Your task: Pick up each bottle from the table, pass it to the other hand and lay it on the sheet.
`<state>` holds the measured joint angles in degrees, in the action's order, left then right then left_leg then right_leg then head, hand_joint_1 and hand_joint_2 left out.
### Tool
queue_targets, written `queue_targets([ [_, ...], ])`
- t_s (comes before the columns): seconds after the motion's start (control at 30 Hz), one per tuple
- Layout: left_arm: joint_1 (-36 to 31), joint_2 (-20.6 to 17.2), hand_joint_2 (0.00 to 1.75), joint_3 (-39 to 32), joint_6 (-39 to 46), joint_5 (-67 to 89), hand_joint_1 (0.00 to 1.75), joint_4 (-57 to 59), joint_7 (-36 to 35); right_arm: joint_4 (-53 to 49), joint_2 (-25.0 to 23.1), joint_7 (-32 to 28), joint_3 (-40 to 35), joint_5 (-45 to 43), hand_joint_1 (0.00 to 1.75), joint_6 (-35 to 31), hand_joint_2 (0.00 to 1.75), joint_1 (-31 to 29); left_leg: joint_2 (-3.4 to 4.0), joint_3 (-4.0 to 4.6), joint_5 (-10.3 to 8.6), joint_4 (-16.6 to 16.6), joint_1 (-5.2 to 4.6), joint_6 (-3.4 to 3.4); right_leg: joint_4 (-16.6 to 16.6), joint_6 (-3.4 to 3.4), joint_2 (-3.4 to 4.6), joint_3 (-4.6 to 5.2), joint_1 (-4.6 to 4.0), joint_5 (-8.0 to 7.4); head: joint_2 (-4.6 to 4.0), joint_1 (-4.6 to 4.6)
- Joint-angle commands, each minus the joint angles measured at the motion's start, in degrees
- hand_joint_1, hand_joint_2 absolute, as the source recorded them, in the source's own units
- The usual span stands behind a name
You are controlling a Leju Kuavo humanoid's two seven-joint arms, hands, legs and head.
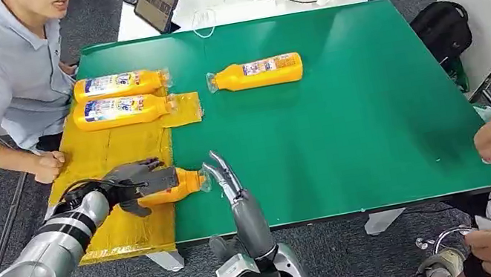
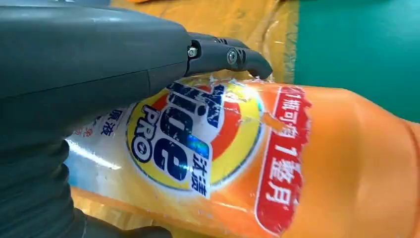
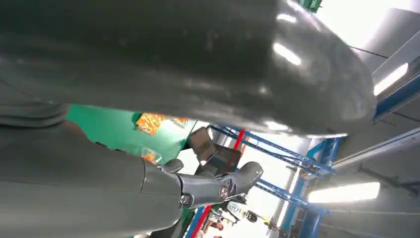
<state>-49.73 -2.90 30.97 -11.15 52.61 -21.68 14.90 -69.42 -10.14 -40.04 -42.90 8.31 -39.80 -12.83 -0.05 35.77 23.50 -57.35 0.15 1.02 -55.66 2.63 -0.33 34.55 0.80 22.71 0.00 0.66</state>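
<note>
Bottle [image 1: 174, 186] lying on sheet, left robot hand [image 1: 132, 187] open around it; right robot hand [image 1: 222, 175] open, empty.

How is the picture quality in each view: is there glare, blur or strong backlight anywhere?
Head view: even light, sharp, soft shadows under the bottle on the green table. Left wrist view: the bottle is very close, its label glossy with small glare spots; the left hand is soft. Right wrist view: bright ceiling lights wash out the background; the right hand is dark against it.
</note>
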Motion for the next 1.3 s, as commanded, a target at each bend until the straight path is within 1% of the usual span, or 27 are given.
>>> queue_targets([
  [0.03, -2.69, -0.73, 1.75, -1.71, -0.83, -2.36, 0.0, 3.92, 2.51, 3.32, 1.86, 0.04, -2.68, -0.34, 0.0, -0.2, 0.0, -2.69, 0.1, -0.27, 0.15, -0.04, 0.06, -0.06, -0.02, -0.11, 0.11, -0.25, -0.06, 0.11, 0.0, 0.0],
  [0.1, -2.84, -0.86, 1.75, -2.58, -1.46, -3.62, 0.0, 3.71, 3.63, 3.31, 1.96, 0.04, -2.85, -0.49, 0.0, -0.2, 0.0, -2.79, 0.09, -0.17, 0.09, -0.02, 0.05, -0.04, 0.0, -0.08, 0.1, -0.15, -0.06, 0.05, 0.0, 0.0],
  [0.17, -2.98, -0.99, 1.75, -4.92, -2.91, -6.79, 0.0, 3.23, 5.89, 3.32, 2.05, 0.04, -3.14, -0.68, 0.0, -0.2, 0.0, -2.97, 0.09, -0.25, 0.13, -0.03, 0.06, -0.05, -0.01, -0.1, 0.11, -0.24, -0.06, 0.09, 0.0, 0.0],
  [0.2, -3.0, -1.03, 1.75, -5.66, -3.19, -7.76, 0.0, 2.97, 6.81, 3.32, 2.08, 0.04, -3.14, -0.72, 0.0, -0.18, 0.0, -3.0, 0.08, -0.13, 0.07, -0.01, 0.04, -0.04, 0.0, -0.07, 0.08, -0.12, -0.04, 0.04, 0.0, 0.0],
  [0.23, -2.98, -1.3, 1.75, -6.4, -3.56, -8.9, 0.0, 2.43, 8.22, 3.32, 2.09, 0.04, -3.34, -0.82, 0.0, -0.16, 0.0, -3.08, 0.1, -0.24, 0.15, -0.06, 0.07, -0.06, -0.03, -0.11, 0.11, -0.23, -0.07, 0.11, 0.0, 0.0],
  [0.27, -2.68, -1.56, 1.75, -8.3, -4.43, -11.63, 0.0, 1.61, 10.88, 3.32, 2.19, 0.04, -3.78, -0.95, 0.0, -0.17, 0.0, -3.28, 0.11, -0.23, 0.14, -0.05, 0.06, -0.06, -0.04, -0.1, 0.12, -0.21, -0.06, 0.1, 0.0, 0.0],
  [0.3, -2.63, -1.79, 1.75, -8.98, -4.8, -12.66, 0.0, 1.13, 11.96, 3.38, 2.16, 0.04, -3.89, -1.05, 0.0, -0.14, 0.0, -3.34, 0.11, -0.14, 0.09, -0.03, 0.06, -0.05, -0.01, -0.08, 0.12, -0.12, -0.06, 0.04, 0.0, 0.0],
  [0.33, -2.63, -1.79, 1.75, -8.98, -4.8, -12.66, 0.0, 1.13, 11.96, 3.38, 2.16, 0.04, -3.89, -1.05, 0.0, -0.14, 0.0, -3.34, 0.13, -0.25, 0.16, -0.08, 0.08, -0.07, -0.06, -0.12, 0.15, -0.22, -0.08, 0.11, 0.0, 0.0],
  [0.37, -2.63, -1.79, 1.75, -8.98, -4.8, -12.66, 0.0, 1.13, 11.96, 3.38, 2.16, 0.04, -3.89, -1.05, 0.0, -0.14, 0.0, -3.34, 0.08, -0.09, 0.06, -0.02, 0.04, -0.04, 0.0, -0.06, 0.09, -0.08, -0.04, 0.02, 0.0, 0.02],
  [0.4, -2.63, -1.79, 1.75, -8.98, -4.8, -12.66, 0.0, 1.13, 11.96, 3.38, 2.16, 0.04, -3.89, -1.05, 0.0, -0.14, 0.0, -3.34, 0.1, -0.19, 0.12, -0.05, 0.07, -0.06, -0.04, -0.1, 0.11, -0.18, -0.08, 0.08, 0.0, 0.0],
  [0.5, -2.63, -1.79, 1.75, -8.98, -4.8, -12.66, 0.0, 1.13, 11.96, 3.38, 2.16, 0.04, -3.89, -1.05, 0.0, -0.14, 0.0, -3.34, 0.06, -0.11, 0.05, 0.0, 0.04, -0.04, 0.01, -0.06, 0.07, -0.1, -0.03, 0.02, 0.0, 0.0],
  [0.53, -2.63, -1.79, 1.75, -8.98, -4.8, -12.66, 0.0, 1.13, 11.96, 3.38, 2.16, 0.04, -3.89, -1.05, 0.0, -0.14, 0.0, -3.34, 0.1, -0.25, 0.13, -0.04, 0.06, -0.06, -0.02, -0.1, 0.11, -0.23, -0.06, 0.09, 0.0, 0.02],
  [0.6, -1.8, -1.56, 1.75, -12.0, -4.33, -16.53, 0.0, -0.67, 15.23, 3.38, 2.21, 0.04, -3.89, -0.93, 0.0, -0.2, 0.0, -3.33, 0.07, -0.28, 0.15, -0.06, 0.08, -0.07, -0.03, -0.12, 0.08, -0.27, -0.08, 0.12, 0.0, 0.0],
  [0.67, -0.79, -1.51, 1.75, -14.46, -4.99, -20.42, 0.0, -3.41, 18.04, 3.31, 2.31, 0.04, -3.86, -0.84, 0.0, -0.2, 0.0, -3.24, 0.05, -0.11, 0.04, 0.02, 0.02, -0.03, 0.01, -0.06, 0.06, -0.09, -0.02, 0.03, 0.0, 0.0],
  [0.7, -0.77, -1.48, 1.75, -14.59, -5.1, -20.67, 0.0, -3.66, 18.13, 3.33, 2.31, 0.04, -3.87, -0.89, 0.0, -0.19, 0.0, -3.22, 0.07, -0.28, 0.16, -0.06, 0.07, -0.06, -0.04, -0.12, 0.09, -0.27, -0.08, 0.13, 0.0, 0.0],
  [0.77, -0.09, -2.06, 1.75, -15.29, -6.03, -22.44, 0.0, -6.08, 18.94, 3.63, 2.3, 0.04, -3.93, -0.74, 0.0, -0.2, 0.0, -3.34, 0.06, -0.19, 0.1, -0.02, 0.04, -0.05, -0.02, -0.08, 0.07, -0.17, -0.04, 0.08, 0.0, 0.0],
  [0.87, 0.47, -3.29, 1.75, -15.16, -5.67, -23.02, 0.0, -9.22, 19.12, 3.41, 2.45, 0.04, -3.63, -0.61, 0.0, -0.2, 0.0, -3.12, 0.12, -0.31, 0.17, -0.04, 0.07, -0.07, -0.03, -0.12, 0.14, -0.28, -0.07, 0.12, 0.0, 0.0],
  [0.97, 0.99, -3.4, 1.75, -15.28, -5.48, -23.73, 0.0, -10.68, 19.15, 3.25, 2.49, 0.04, -3.34, -0.41, 0.0, -0.2, 0.0, -2.94, 0.1, -0.29, 0.14, -0.02, 0.06, -0.07, -0.01, -0.11, 0.12, -0.28, -0.07, 0.1, 0.0, 0.0],
  [1.03, 2.1, -3.24, 1.75, -15.71, -4.88, -25.11, 0.0, -12.9, 19.45, 2.91, 2.49, 0.04, -2.74, -0.07, 0.0, -0.2, 0.0, -2.6, 0.19, -0.44, 0.26, -0.09, 0.08, -0.09, -0.08, -0.16, 0.21, -0.4, -0.08, 0.2, 0.0, 0.0],
  [1.07, 3.44, -2.82, 1.75, -16.36, -4.59, -26.8, 0.0, -15.17, 19.41, 2.15, 2.55, 0.04, -1.74, 0.48, 0.0, -0.2, 1.75, -2.07, 0.13, -0.59, 0.32, -0.1, 0.09, -0.12, -0.1, -0.21, 0.16, -0.55, -0.1, 0.28, 0.0, 0.02],
  [1.1, 3.95, -2.72, 1.75, -16.58, -4.45, -27.34, 0.0, -15.97, 19.45, 1.97, 2.49, 0.04, -1.4, 0.64, 0.0, -0.2, 1.75, -1.94, 0.06, -0.38, 0.19, -0.04, 0.07, -0.08, -0.05, -0.14, 0.09, -0.37, -0.08, 0.17, 0.0, 0.0],
  [1.13, 4.86, -2.46, 1.75, -16.87, -4.17, -28.11, 0.0, -17.33, 19.28, 1.55, 2.61, 0.04, -0.82, 0.81, 0.0, -0.2, 1.75, -1.67, 0.05, -0.42, 0.24, -0.07, 0.06, -0.09, -0.07, -0.15, 0.08, -0.41, -0.07, 0.22, 0.0, 0.0],
  [1.17, 5.55, -2.19, 1.75, -17.06, -3.92, -28.64, 0.0, -18.29, 19.21, 1.16, 2.69, 0.04, -0.42, 1.07, 0.0, -0.2, 1.75, -1.47, 0.0, -0.24, 0.09, 0.04, 0.02, -0.04, 0.02, -0.08, 0.02, -0.23, -0.02, 0.09, 0.0, 0.0],
  [1.2, 6.83, -1.82, 1.75, -17.82, -3.36, -29.91, 0.0, -20.2, 19.08, 0.25, 2.81, 0.04, 0.55, 1.84, 0.0, -0.2, 1.75, -0.96, 0.04, -0.33, 0.16, 0.0, 0.03, -0.05, -0.01, -0.11, 0.06, -0.31, -0.03, 0.15, 0.0, 0.02],
  [1.27, 12.79, -0.47, 1.75, -19.13, -0.32, -33.68, 0.0, -29.51, 16.85, -3.15, 3.36, 0.04, 5.69, 6.18, 0.0, -0.2, 1.75, 1.36, -0.02, -0.44, 0.21, 0.0, 0.05, -0.06, 0.01, -0.12, 0.0, -0.45, -0.05, 0.21, 0.0, 0.02],
  [1.3, 14.07, -0.28, 1.75, -19.29, 0.46, -34.47, 0.0, -31.52, 16.09, -3.65, 3.12, 0.04, 7.39, 7.74, 0.0, -0.2, 1.75, 2.11, -0.05, -0.49, 0.24, -0.01, 0.03, -0.06, -0.02, -0.13, -0.02, -0.49, -0.03, 0.26, 0.0, 0.0],
])
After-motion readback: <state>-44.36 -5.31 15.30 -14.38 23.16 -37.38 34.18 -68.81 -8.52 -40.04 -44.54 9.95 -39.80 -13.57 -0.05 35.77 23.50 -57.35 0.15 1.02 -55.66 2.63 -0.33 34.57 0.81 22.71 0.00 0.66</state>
